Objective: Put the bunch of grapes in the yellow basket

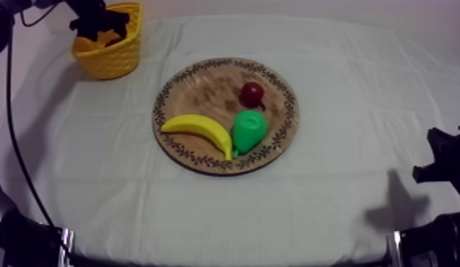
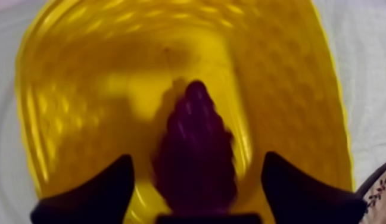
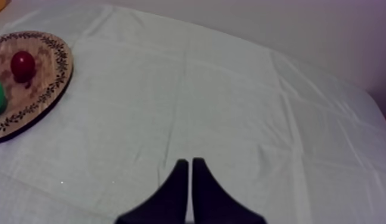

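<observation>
My left gripper (image 1: 99, 28) hangs over the yellow basket (image 1: 112, 60) at the table's far left. Seen from the left wrist, its fingers (image 2: 106, 190) stand wide apart, open. The dark purple bunch of grapes (image 2: 195, 155) lies between them inside the basket (image 2: 82, 89), with a gap on each side. The round wooden board (image 1: 204, 89) sits mid-table. My right gripper (image 3: 190, 164) is shut as a narrow wedge over bare cloth, low at the right side (image 1: 440, 160).
On the board lie a banana (image 1: 201, 130), a green pear (image 1: 248, 130) and a small red fruit (image 1: 253, 93). The board's edge (image 3: 49, 89) with the red fruit (image 3: 22, 64) is well away from my right gripper. Cloth lies between board and basket.
</observation>
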{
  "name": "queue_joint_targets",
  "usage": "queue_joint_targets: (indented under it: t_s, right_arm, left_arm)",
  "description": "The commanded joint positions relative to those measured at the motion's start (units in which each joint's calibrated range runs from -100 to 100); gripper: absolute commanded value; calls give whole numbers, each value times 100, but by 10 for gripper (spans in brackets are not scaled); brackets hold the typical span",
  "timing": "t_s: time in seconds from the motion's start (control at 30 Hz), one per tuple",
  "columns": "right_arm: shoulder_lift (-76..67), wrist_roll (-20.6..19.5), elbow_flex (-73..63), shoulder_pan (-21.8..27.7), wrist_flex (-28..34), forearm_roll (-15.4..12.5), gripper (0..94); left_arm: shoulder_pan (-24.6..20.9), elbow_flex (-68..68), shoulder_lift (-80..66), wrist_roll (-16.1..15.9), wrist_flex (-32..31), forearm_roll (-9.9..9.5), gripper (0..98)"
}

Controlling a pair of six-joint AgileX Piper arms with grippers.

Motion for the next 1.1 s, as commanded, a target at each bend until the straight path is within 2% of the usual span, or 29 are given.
queue_joint_targets:
  t_s: [0.0,0.3,0.7,0.87,1.07]
  right_arm:
    - [-2,1,-1,1,-1,1,5]
    - [-2,1,-1,1,-1,1,5]
    - [-2,1,-1,1,-1,1,5]
    - [-2,1,-1,1,-1,1,5]
    - [-2,1,-1,1,-1,1,5]
  left_arm:
    - [11,129,-115,172,-110,-46,931]
    - [28,783,-792,228,-454,-30,959]
    - [2,2749,-2903,317,-872,-16,897]
    - [53,3660,-3991,337,-1075,-15,815]
    - [175,4700,-5202,376,-1256,-15,652]
